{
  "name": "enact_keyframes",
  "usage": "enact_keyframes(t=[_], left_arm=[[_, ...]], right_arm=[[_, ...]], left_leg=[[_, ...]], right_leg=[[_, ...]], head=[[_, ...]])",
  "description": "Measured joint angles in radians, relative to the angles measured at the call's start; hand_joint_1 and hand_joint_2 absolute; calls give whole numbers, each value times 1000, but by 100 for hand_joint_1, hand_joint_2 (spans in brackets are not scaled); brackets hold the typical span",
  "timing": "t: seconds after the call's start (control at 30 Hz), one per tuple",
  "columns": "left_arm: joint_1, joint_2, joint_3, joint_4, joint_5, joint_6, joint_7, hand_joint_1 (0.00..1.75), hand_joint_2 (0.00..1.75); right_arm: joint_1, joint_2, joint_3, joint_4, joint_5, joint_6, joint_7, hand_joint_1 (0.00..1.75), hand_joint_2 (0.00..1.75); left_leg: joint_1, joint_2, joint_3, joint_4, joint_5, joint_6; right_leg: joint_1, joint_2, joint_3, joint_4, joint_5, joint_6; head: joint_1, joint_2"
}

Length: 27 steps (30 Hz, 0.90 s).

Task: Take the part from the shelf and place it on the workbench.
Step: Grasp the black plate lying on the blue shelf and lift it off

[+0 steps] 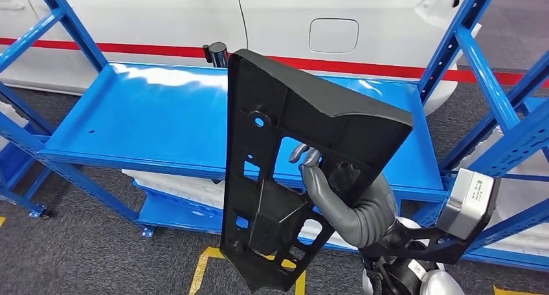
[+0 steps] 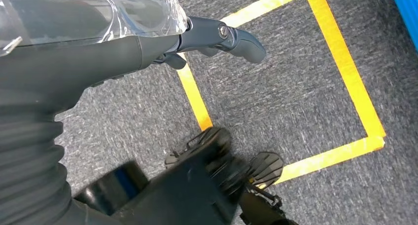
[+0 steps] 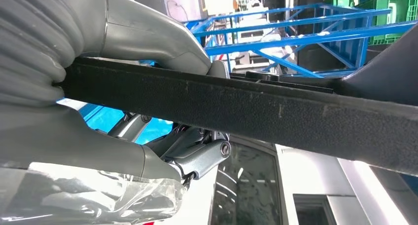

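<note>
A: On the far left, what is listed?
B: Left hand, over grey carpet with yellow tape; fingers extended, holding nothing.
A: Centre?
B: Blue shelf, bare blue deck, white car body behind. In front of it, off the shelf, the black part, held upright.
A: Right?
B: Right hand grips the part: thumb across its edge, fingers on the other face.
</note>
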Motion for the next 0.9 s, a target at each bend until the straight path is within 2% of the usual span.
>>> enact_keyframes(t=[0.03,0.07,0.13,0.17,0.2,0.27,0.3,0.33,0.37,0.4,0.43,0.47,0.5,0.53,0.57,0.63,0.67,0.7,0.77,0.8,0.83,0.87,0.9], left_arm=[[0,1,1,0,3,3,0,0,175],[0,2,2,0,5,6,0,0,175],[1,2,3,0,8,13,1,0,175],[1,2,3,0,8,17,2,0,175],[1,3,4,0,8,22,5,0,175],[3,6,6,0,8,31,11,0,175],[4,8,6,0,8,34,13,0,175],[5,9,6,0,8,37,15,0,175],[5,11,6,0,7,39,17,0,175],[5,12,6,0,7,41,18,0,175],[4,14,6,0,7,43,20,0,175],[4,17,6,0,6,45,20,0,175],[4,20,7,0,6,46,21,0,175],[2,23,7,0,6,48,21,0,175],[1,25,7,0,6,49,21,0,175],[-2,28,7,0,9,50,21,0,175],[-2,29,7,0,13,50,21,0,175],[-1,29,8,0,16,49,21,0,175],[2,30,9,0,22,46,21,0,175],[4,31,9,0,24,44,21,0,175],[5,32,10,0,26,43,21,0,175],[7,33,12,0,27,42,21,0,175],[7,34,14,0,29,41,22,0,175]], right_arm=[[-6,1,1,1,-3,2,-4,175,175],[-11,3,2,2,-6,4,-8,175,175],[-16,4,4,6,-15,5,-18,175,175],[-19,4,5,8,-20,5,-22,175,175],[-22,4,5,10,-25,5,-27,175,175],[-27,3,6,15,-35,5,-36,175,175],[-27,3,7,18,-38,5,-41,175,175],[-27,3,7,21,-41,5,-45,175,175],[-27,3,8,25,-44,5,-50,175,175],[-27,3,8,29,-46,4,-54,175,175],[-27,4,9,32,-48,4,-57,175,175],[-30,4,9,34,-49,4,-60,175,175],[-33,5,10,35,-49,4,-64,175,175],[-35,7,10,36,-48,3,-67,175,175],[-37,8,11,37,-47,2,-70,175,175],[-37,9,12,39,-41,-1,-74,175,175],[-37,10,13,39,-36,-2,-75,175,175],[-38,10,13,40,-32,-3,-76,175,175],[-40,13,15,41,-27,-3,-77,175,175],[-40,14,16,42,-26,-4,-77,175,175],[-40,14,17,44,-26,-4,-77,175,175],[-40,14,18,45,-25,-4,-77,175,175],[-40,14,18,47,-25,-4,-77,175,175]], left_leg=[[-3,-12,25,-45,-3,5],[-5,-14,33,-64,-6,9],[-4,1,26,-72,8,16],[-2,10,21,-76,17,22],[0,21,14,-81,28,29],[-1,43,-2,-83,44,37],[-2,56,-11,-82,51,38],[-2,68,-20,-82,58,36],[-2,81,-30,-81,64,34],[-1,93,-38,-79,69,30],[0,104,-45,-76,72,26],[-1,114,-52,-71,73,22],[-2,121,-56,-65,74,17],[-5,128,-61,-58,75,12],[-6,134,-65,-53,77,6],[-4,141,-70,-44,78,-4],[-1,131,-77,-30,66,-10],[2,115,-90,1,42,-15],[6,76,-141,129,-40,-23],[7,67,-170,202,-76,-24],[7,62,-189,256,-96,-24],[6,60,-190,271,-95,-23],[6,60,-169,242,-74,-20]], right_leg=[[-1,7,-4,-2,10,5],[-2,13,-7,-5,20,12],[-2,23,-11,-10,31,23],[-1,17,-20,4,15,26],[-1,5,-34,37,-20,29],[-3,-24,-76,158,-115,33],[-6,-30,-94,226,-146,36],[-8,-32,-102,277,-152,40],[-10,-34,-95,298,-138,43],[-13,-39,-69,279,-111,47],[-16,-52,-21,223,-85,50],[-16,-74,37,146,-77,54],[-14,-92,85,75,-79,53],[-12,-105,118,21,-89,50],[-8,-108,129,-4,-101,44],[-6,-96,122,-10,-104,25],[-6,-92,118,-9,-100,16],[-6,-90,114,-10,-96,7],[-4,-84,104,-10,-86,-7],[-2,-80,98,-9,-81,-11],[0,-74,92,-9,-77,-13],[2,-69,87,-8,-73,-14],[4,-64,83,-8,-69,-14]], head=[[0,0],[0,0],[0,0],[2,0],[3,0],[7,0],[8,0],[8,0],[8,0],[8,0],[8,0],[9,0],[9,0],[9,0],[8,0],[7,0],[7,0],[6,0],[5,0],[4,0],[4,0],[4,0],[3,0]])
